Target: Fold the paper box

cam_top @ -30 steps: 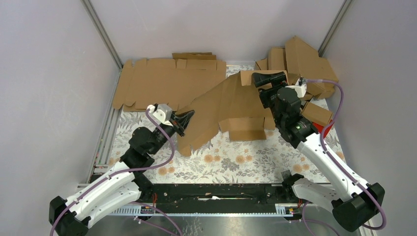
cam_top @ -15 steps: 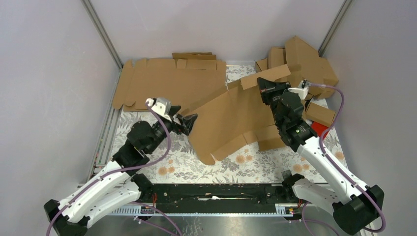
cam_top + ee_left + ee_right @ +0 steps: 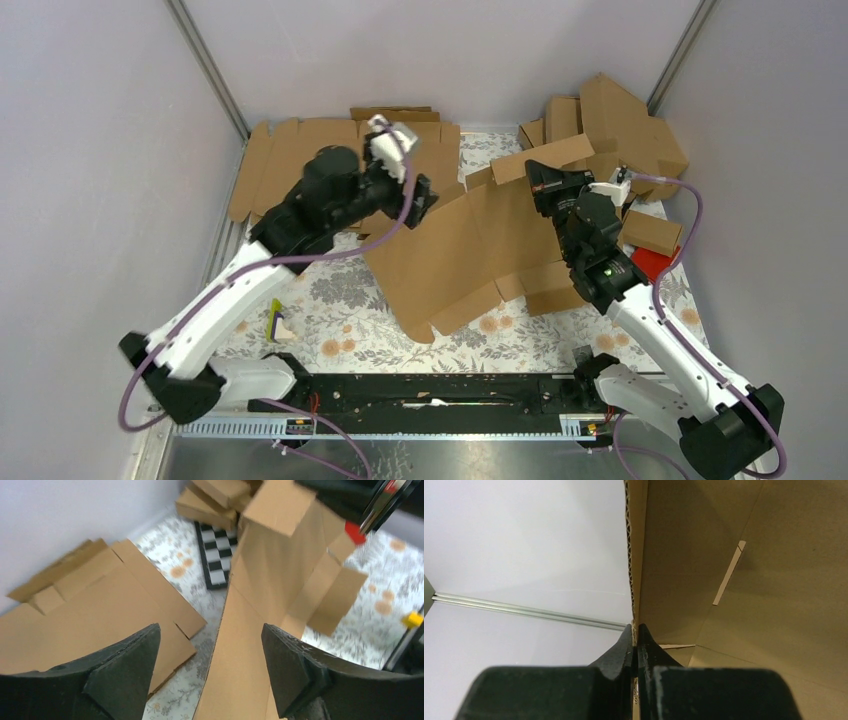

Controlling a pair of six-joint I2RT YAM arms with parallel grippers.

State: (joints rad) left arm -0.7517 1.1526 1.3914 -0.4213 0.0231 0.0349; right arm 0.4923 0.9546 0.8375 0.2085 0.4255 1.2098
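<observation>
"Top external first, from the left: where was the left gripper [image 3: 420, 197]?"

"Reached out over the flat sheets [image 3: 320, 160] at the back left, fingers spread and empty. The box [image 3: 465, 250] lay just to its right, in the middle of the table between the arms."

"Which way did the box run?"

"Its long axis ran on a slant, from the near-left corner on the cloth up to the far-right flap. In the left wrist view its left edge ran straight up the gap between the open fingers [image 3: 125, 665]. I couldn't tell if it touched them."

"And the right gripper [image 3: 540, 182]?"

"Pressed together on the far-right edge of the box, with the corrugated edge pinched between its tips in the right wrist view. So the right arm held it, and the left was nearer the free edge."

"Any containers?"

"Folded boxes [image 3: 620, 120] were piled at the back right, contents hidden. Our box was a half-raised sheet and held nothing."
</observation>
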